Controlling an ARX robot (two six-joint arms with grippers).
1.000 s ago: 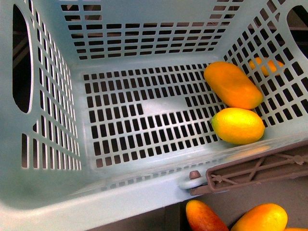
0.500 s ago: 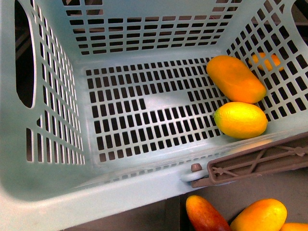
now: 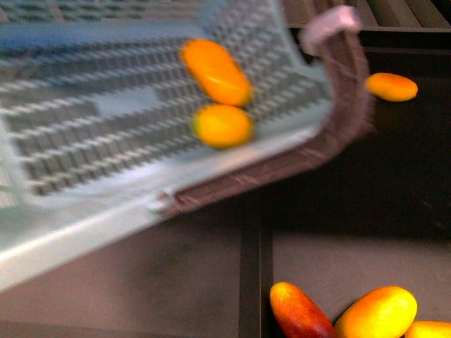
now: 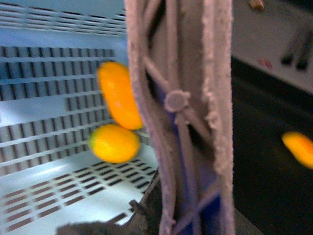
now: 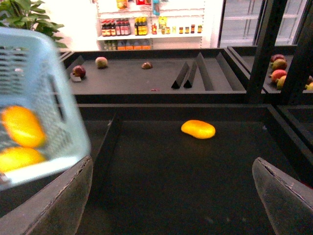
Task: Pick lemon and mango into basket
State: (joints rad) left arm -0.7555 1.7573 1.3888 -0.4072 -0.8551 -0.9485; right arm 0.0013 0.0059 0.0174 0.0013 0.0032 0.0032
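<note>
Lying together in blurred basket [image 3: 70,232]: mango [image 3: 215,71], lemon [image 3: 223,126].

From the chest we look down on the basket [image 3: 84,211]. Our left wrist views its handle [image 4: 186,112] closely. Our right wrist looks level along the shelf; all three share the basket.

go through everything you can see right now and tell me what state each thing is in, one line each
basket: tilted in the front view, motion-blurred, holding two fruits.
basket handle: folded along the rim.
mango: inside the basket, on its floor.
lemon: inside the basket, beside the mango.
lone yellow fruit: outside the basket, lying on the dark shelf.
right gripper: jaws open, empty.
left gripper: closed on the basket handle.
</note>
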